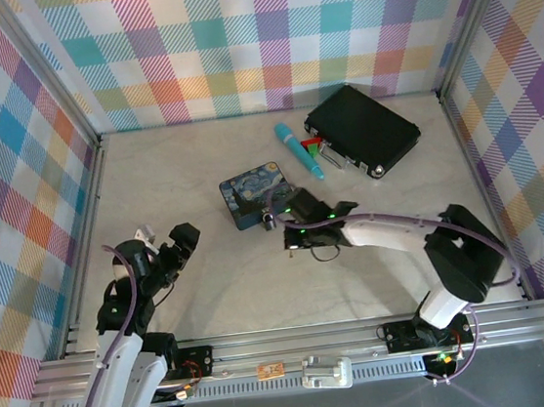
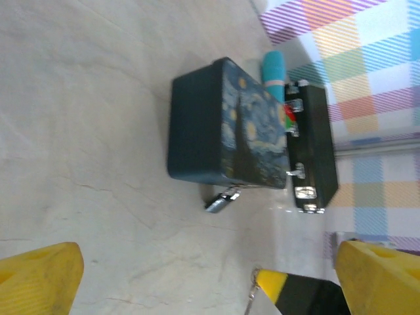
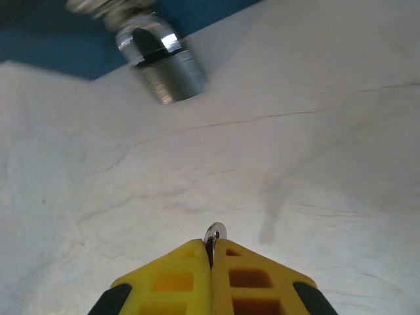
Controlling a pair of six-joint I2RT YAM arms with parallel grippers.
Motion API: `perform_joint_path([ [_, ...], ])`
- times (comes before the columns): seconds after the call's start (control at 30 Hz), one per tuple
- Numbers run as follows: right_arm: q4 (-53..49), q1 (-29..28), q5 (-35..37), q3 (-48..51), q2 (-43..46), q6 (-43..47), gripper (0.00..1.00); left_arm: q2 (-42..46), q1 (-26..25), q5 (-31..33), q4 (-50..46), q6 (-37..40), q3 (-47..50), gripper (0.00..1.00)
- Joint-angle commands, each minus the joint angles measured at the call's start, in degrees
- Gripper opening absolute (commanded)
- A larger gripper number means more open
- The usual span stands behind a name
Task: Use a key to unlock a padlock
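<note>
The right claw (image 3: 211,254) is clamped on the key (image 3: 214,233), likely to aim it at the padlock (image 3: 161,65) just ahead; the left claw (image 2: 210,285) hangs spread apart.

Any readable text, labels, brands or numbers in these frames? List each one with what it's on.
No text reads clearly in any view.
The tan tag below the front rail: too small to read.
The painted tin: picture print, no legible lettering.
The black case, teal stick and padlock: no markings visible.
</note>
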State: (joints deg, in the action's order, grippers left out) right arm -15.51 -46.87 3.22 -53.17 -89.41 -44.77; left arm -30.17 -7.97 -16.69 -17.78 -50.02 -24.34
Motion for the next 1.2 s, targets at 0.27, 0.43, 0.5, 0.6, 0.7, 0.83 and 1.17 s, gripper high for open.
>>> perform_joint_path([
  [0.27,2.3,6.4,-0.9,8.7,4.5,-8.7,0.0,-7.6,-20.1,11.8,14.6,-6.9,3.3,0.95],
  [0.43,1.1,6.4,0.2,8.9,2.2,-8.0,0.19,-15.3,-27.7,18.1,18.6,-8.3,1.5,0.96],
  [0.5,-0.9,6.4,0.6,8.1,2.4,-6.3,0.3,-18.1,-29.2,19.2,19.6,-8.5,0.7,0.97],
  [0.6,-4.5,6.4,2.3,6.9,3.8,-2.7,0.38,-20.8,-30.0,19.4,20.9,-8.6,-0.2,0.97],
  [0.7,-7.5,6.3,2.7,5.3,4.3,2.3,0.39,-22.0,-30.3,19.9,21.1,-8.5,-0.8,0.98],
  [0.83,-10.3,6.0,0.7,2.7,2.2,8.5,0.39,-22.4,-30.4,20.7,21.0,-8.4,-1.0,0.98],
  [1.17,-14.0,3.2,1.5,-4.8,-7.0,17.8,0.39,-22.5,-30.4,21.5,20.0,-8.8,-1.4,0.98],
])
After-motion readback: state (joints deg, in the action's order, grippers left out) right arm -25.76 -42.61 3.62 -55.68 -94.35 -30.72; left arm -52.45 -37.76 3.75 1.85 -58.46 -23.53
